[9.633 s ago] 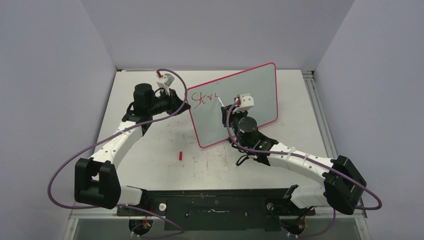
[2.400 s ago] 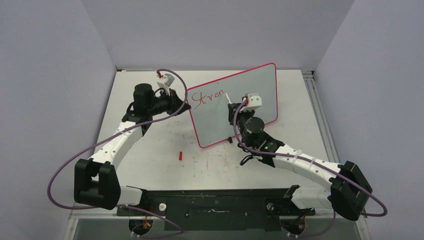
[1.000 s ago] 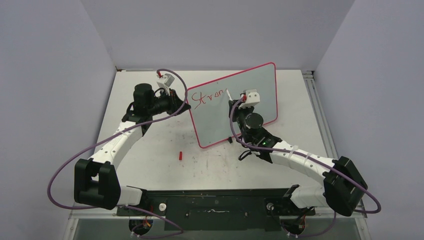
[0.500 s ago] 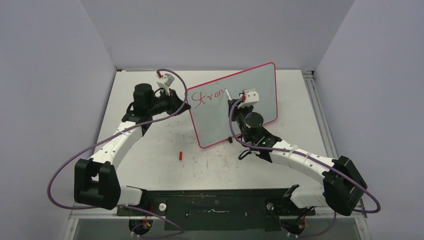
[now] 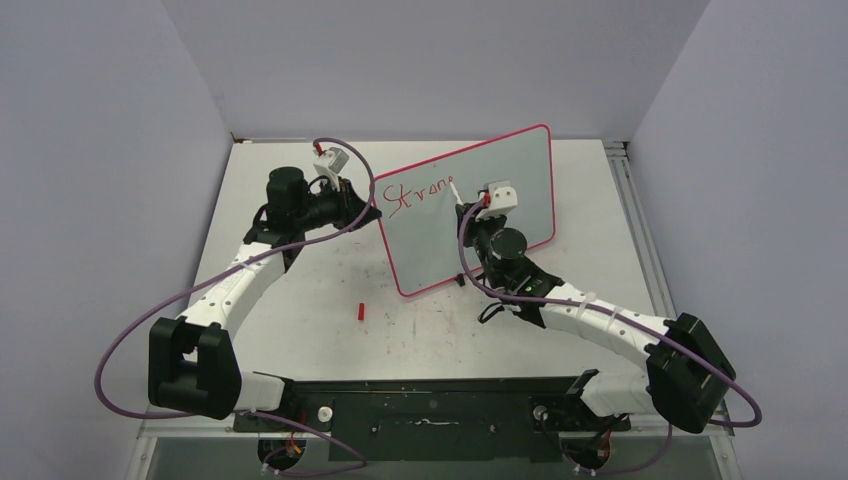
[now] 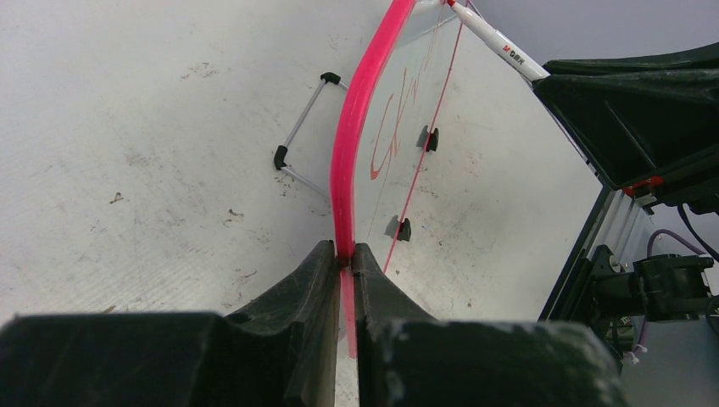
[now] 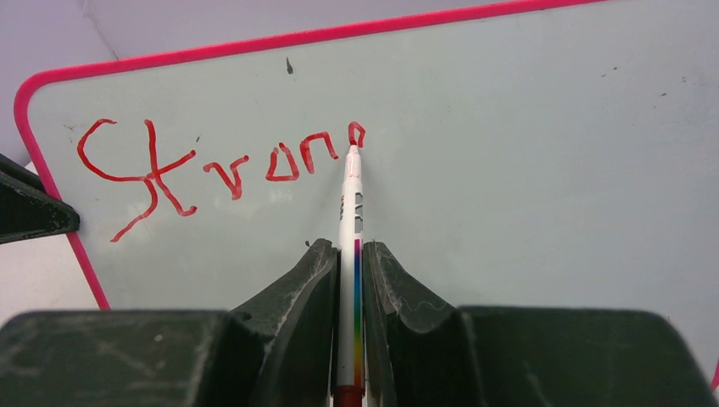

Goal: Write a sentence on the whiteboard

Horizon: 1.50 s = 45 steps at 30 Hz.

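The whiteboard stands tilted at mid table, white with a pink-red rim. My left gripper is shut on its left rim and shows beside the board in the top view. My right gripper is shut on a white marker with a rainbow stripe; it also shows in the top view. The marker's red tip touches the board at a small loop after the red lettering "Stron". The lettering also shows in the top view.
A small red marker cap lies on the scuffed tabletop in front of the board. The board's wire stand rests behind it, and black feet stick out in front of its lower edge. Grey walls close in the table on three sides.
The lettering has grown from "Str" to "Stron" plus a small loop. My right gripper and marker have moved rightward along the board. The left gripper has not moved.
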Each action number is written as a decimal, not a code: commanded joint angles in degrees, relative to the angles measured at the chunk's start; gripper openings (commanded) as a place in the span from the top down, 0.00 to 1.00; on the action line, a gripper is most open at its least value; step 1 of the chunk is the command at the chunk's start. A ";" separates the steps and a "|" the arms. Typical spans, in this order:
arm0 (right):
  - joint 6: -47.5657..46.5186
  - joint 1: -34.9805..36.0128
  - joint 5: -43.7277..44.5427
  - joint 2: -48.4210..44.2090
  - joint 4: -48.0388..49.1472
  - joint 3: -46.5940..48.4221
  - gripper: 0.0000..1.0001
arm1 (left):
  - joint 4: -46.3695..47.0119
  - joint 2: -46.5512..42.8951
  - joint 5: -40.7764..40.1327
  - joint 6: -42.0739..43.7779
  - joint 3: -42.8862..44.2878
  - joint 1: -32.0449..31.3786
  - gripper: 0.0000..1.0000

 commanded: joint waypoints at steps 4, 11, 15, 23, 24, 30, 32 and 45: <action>0.63 0.51 -0.08 -1.85 0.22 -1.38 0.95 | 1.33 -2.32 1.72 0.18 0.91 0.01 1.00; 0.81 0.53 1.79 -2.01 0.15 -1.42 0.95 | 1.37 -2.35 1.72 0.18 0.81 -0.01 1.00; 0.56 0.53 2.33 -1.59 0.65 -0.64 0.95 | 1.37 -2.37 1.70 0.18 0.83 0.02 1.00; -0.30 0.30 2.64 -0.52 1.84 0.86 0.95 | 1.35 -2.32 1.67 0.23 0.91 0.04 1.00; -0.41 0.30 2.68 -0.42 2.01 1.01 0.95 | 1.38 -2.36 1.74 0.25 0.92 0.04 1.00; -1.33 0.35 2.35 0.28 2.53 2.05 0.95 | 1.35 -2.40 1.68 0.19 0.92 0.01 1.00; -1.52 0.30 2.21 0.53 2.62 2.44 0.95 | 1.32 -2.45 1.68 0.26 0.86 -0.01 1.00; -1.51 0.32 2.50 0.76 2.64 1.94 0.95 | 1.36 -2.44 1.67 0.24 0.96 -0.01 1.00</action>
